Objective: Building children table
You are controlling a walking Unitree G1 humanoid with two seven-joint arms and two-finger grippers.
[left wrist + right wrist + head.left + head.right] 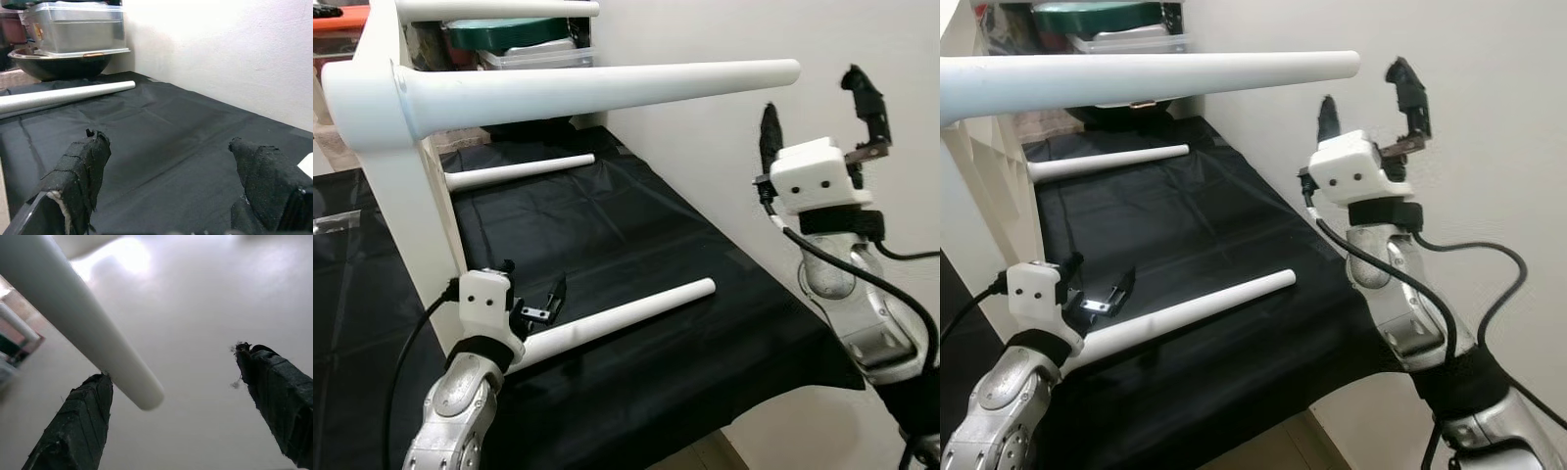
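- White tabletop point(396, 196) standing on edge on the black-covered worktop point(636, 245), four white legs sticking out sideways from it toward the wall point(724, 39).
- Near upper leg point(607, 83) jutting out level, high above the worktop; far upper leg point(499, 9) behind it.
- Near lower leg point(617, 318) running out low over the cloth from the tabletop's bottom corner; far lower leg point(519, 171) likewise, further back.
- Left end effector point(530, 302) down by the tabletop's bottom corner, at the root of the near lower leg, fingers spread, pinching nothing; in the left wrist view both black fingertips point(80, 171) apart over the cloth.
- Right end effector point(818, 113) raised well out from the tabletop, pointing upward just past the tip of the near upper leg, fingers spread wide, holding nothing.
- In the right wrist view, leg tip point(142, 396) just beside one finger point(78, 426); contact unclear.
- Beyond the tabletop, clear bin point(73, 27) atop a dark bowl point(58, 66).
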